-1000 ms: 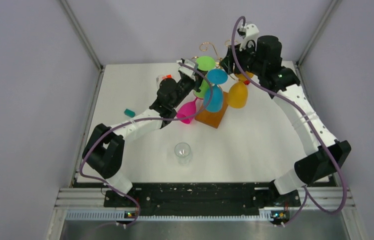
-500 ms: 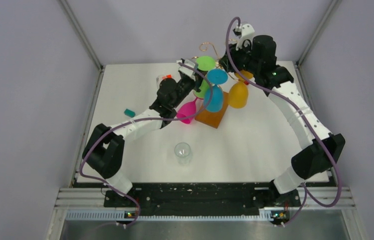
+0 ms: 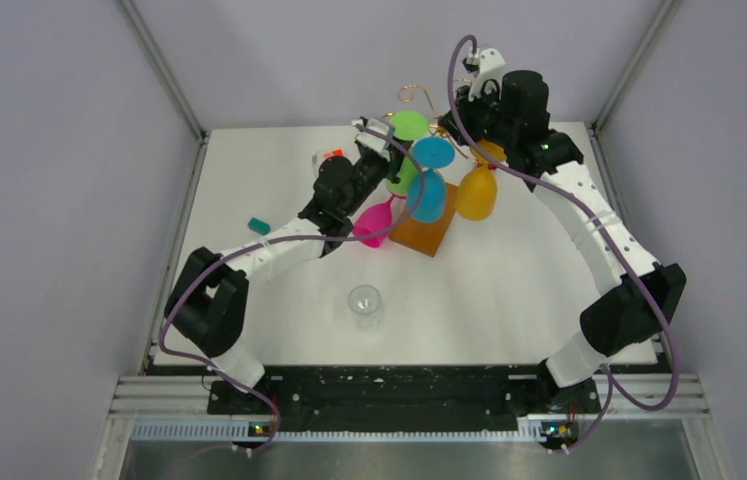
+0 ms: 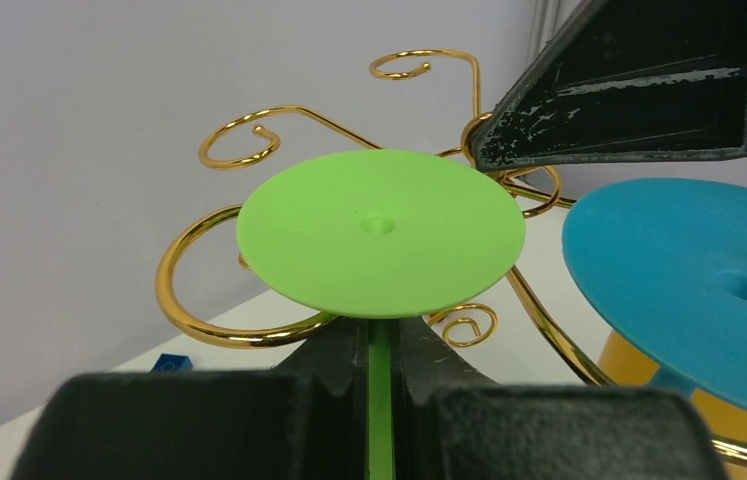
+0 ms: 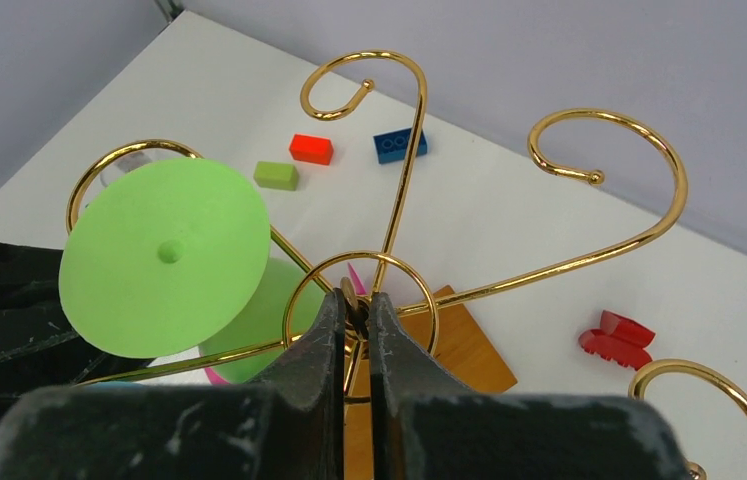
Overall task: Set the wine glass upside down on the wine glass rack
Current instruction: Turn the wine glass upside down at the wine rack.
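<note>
White table (image 3: 509, 290) bears rack (image 3: 425, 238), blue glass (image 4: 689, 290) crowding green glass (image 4: 379, 230).

light: bright, even | shadows: soft | wrist cams: near foreground blurry

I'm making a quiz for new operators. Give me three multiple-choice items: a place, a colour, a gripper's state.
1. Where is the clear glass? A. on the table, apart from the wine glass rack; B. hung on the rack; C. on its wooden base.
2. The left gripper holds a glass of which colour? A. blue; B. green; C. orange.
3. The right gripper's jaws are: A. wide open; B. shut on the rack's wire; C. shut on a blue glass.
Key: A, it stands alone on white tabletop; B, the stem of the green wine glass sits between the jaws; B, they pinch gold wire at the rack's centre.
</note>
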{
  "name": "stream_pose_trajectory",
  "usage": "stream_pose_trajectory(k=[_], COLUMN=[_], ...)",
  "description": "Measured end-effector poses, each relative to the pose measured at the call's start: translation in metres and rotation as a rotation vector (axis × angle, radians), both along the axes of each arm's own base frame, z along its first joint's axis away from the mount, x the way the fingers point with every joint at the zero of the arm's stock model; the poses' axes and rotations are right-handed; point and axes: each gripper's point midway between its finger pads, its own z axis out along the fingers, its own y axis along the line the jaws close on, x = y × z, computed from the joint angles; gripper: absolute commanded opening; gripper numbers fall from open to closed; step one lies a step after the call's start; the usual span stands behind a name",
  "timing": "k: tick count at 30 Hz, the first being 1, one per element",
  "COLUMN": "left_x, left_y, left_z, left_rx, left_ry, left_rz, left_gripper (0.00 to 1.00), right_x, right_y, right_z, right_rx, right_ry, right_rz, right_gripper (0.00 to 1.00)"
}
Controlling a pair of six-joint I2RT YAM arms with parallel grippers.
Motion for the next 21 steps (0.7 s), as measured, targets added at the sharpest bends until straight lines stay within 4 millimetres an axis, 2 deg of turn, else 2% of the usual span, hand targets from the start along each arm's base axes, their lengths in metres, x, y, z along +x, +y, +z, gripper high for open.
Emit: stream_pose_trajectory(k=[10, 21], left_x=[0.013, 0.023], left_y=[0.008, 0.026], left_z=[0.001, 0.003], left_rx=[0.009, -0.004], left_ry=[-0.002, 0.004], left_rz=[0.097, 0.227], left_gripper=[0.0, 0.0], right_x=[0.001, 0.001], right_y=[0.001, 0.001], right_z=[0.001, 0.001], right_rx=[0.003, 0.002], right_ry=[-0.007, -0.009], right_rz=[0.002, 0.002], right_gripper=[0.0, 0.0])
